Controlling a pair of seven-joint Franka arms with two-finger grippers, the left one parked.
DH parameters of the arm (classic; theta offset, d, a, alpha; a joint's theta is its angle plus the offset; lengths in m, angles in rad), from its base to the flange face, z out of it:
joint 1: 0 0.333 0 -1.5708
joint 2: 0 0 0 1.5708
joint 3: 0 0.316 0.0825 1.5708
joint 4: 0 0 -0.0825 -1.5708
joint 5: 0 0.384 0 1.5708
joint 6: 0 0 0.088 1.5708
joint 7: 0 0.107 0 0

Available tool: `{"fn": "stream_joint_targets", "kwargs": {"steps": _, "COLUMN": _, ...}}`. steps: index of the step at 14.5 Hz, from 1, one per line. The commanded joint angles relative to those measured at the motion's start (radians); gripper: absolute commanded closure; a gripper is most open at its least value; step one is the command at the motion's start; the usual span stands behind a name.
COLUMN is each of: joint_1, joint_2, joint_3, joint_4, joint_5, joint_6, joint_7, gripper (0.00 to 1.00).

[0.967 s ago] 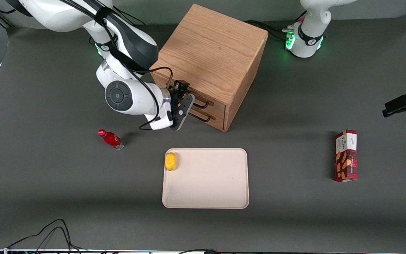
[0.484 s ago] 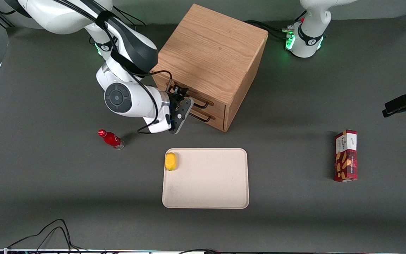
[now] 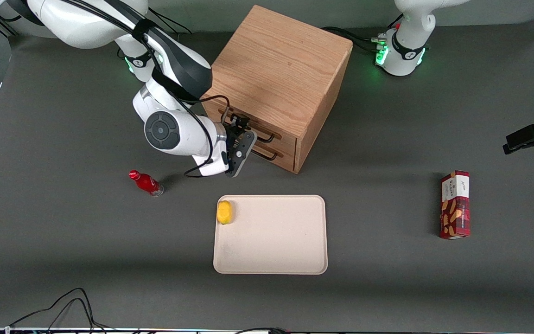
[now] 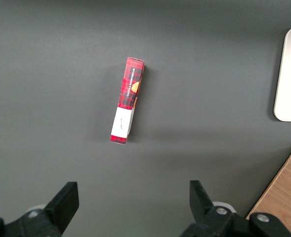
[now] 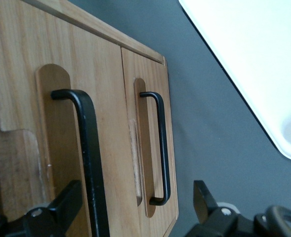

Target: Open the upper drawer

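Note:
The wooden cabinet point(image 3: 276, 65) stands at the back of the table, its two drawers facing the front camera at an angle. The upper drawer point(image 3: 284, 141) looks shut, and its black wire handle point(image 5: 88, 148) is close in the right wrist view. My gripper point(image 3: 244, 133) is at that drawer's front, open. The handle bar runs between the fingers point(image 5: 61, 202), close to one of them and not gripped; my gripper point(image 5: 133, 210) straddles it. The lower drawer's handle point(image 5: 160, 148) sits beside it, nearer the table.
A cream tray point(image 3: 271, 250) lies in front of the cabinet with a yellow object point(image 3: 224, 212) in its corner. A red bottle point(image 3: 146, 183) lies toward the working arm's end. A red snack box point(image 3: 455, 204) lies toward the parked arm's end.
My arm shifted slightly, first a little away from the cabinet front, then back toward it. The drawers have not moved.

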Motion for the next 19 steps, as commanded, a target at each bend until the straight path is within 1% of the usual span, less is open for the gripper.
{"fn": "stream_joint_targets", "kwargs": {"steps": 1, "joint_1": 0.012, "joint_2": 0.002, "joint_3": -0.007, "joint_4": -0.002, "joint_5": -0.015, "joint_6": 0.021, "joint_7": -0.011, "gripper": 0.00}}
{"fn": "stream_joint_targets", "kwargs": {"steps": 3, "joint_1": 0.012, "joint_2": 0.003, "joint_3": -0.007, "joint_4": -0.010, "joint_5": -0.015, "joint_6": 0.037, "joint_7": -0.011, "gripper": 0.00}}
{"fn": "stream_joint_targets", "kwargs": {"steps": 5, "joint_1": 0.012, "joint_2": 0.009, "joint_3": -0.007, "joint_4": -0.020, "joint_5": -0.043, "joint_6": 0.059, "joint_7": -0.011, "gripper": 0.00}}
{"fn": "stream_joint_targets", "kwargs": {"steps": 11, "joint_1": 0.012, "joint_2": 0.038, "joint_3": -0.007, "joint_4": -0.017, "joint_5": -0.072, "joint_6": 0.091, "joint_7": -0.011, "gripper": 0.00}}
{"fn": "stream_joint_targets", "kwargs": {"steps": 13, "joint_1": 0.011, "joint_2": 0.048, "joint_3": -0.007, "joint_4": -0.016, "joint_5": -0.096, "joint_6": 0.105, "joint_7": -0.011, "gripper": 0.00}}
{"fn": "stream_joint_targets", "kwargs": {"steps": 19, "joint_1": 0.007, "joint_2": 0.064, "joint_3": -0.008, "joint_4": 0.003, "joint_5": -0.118, "joint_6": 0.105, "joint_7": -0.011, "gripper": 0.00}}
